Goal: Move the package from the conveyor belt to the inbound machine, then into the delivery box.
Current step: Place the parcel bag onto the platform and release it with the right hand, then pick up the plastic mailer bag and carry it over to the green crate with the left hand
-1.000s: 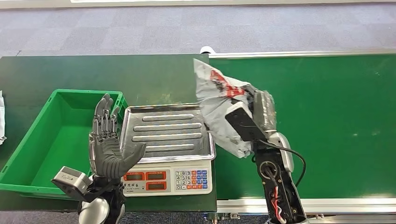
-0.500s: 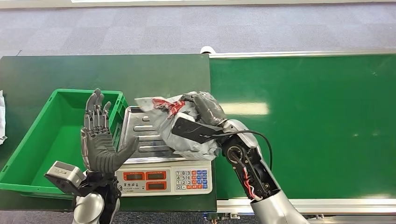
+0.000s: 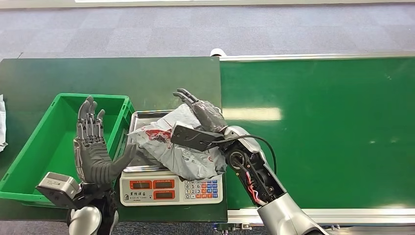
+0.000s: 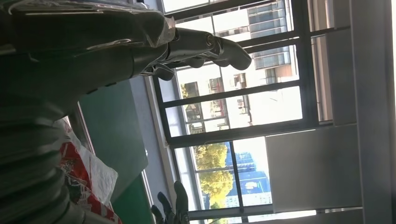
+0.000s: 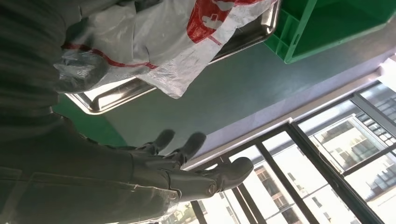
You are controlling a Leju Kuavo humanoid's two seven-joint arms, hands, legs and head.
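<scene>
The grey plastic package (image 3: 183,154) with red print lies crumpled on the steel tray (image 3: 147,119) of the weighing scale (image 3: 171,189). My right hand (image 3: 203,113) is above its far right part with the fingers stretched out and holding nothing; the wrist lies over the bag. From the right wrist, the package (image 5: 154,37) sits on the tray (image 5: 112,95) and the fingers (image 5: 201,172) are spread apart. My left hand (image 3: 93,147) stands raised and open over the right part of the green box (image 3: 44,147). The left wrist view catches the package's red print (image 4: 79,172).
The green conveyor belt (image 3: 318,127) runs along the right with a metal frame at its near edge. The dark green table (image 3: 98,76) carries the scale and the box. A white item (image 3: 2,122) lies at the far left edge.
My right hand swung the package left from the belt's edge down onto the scale tray and spread its fingers off it. My left hand drifted slightly left, still open.
</scene>
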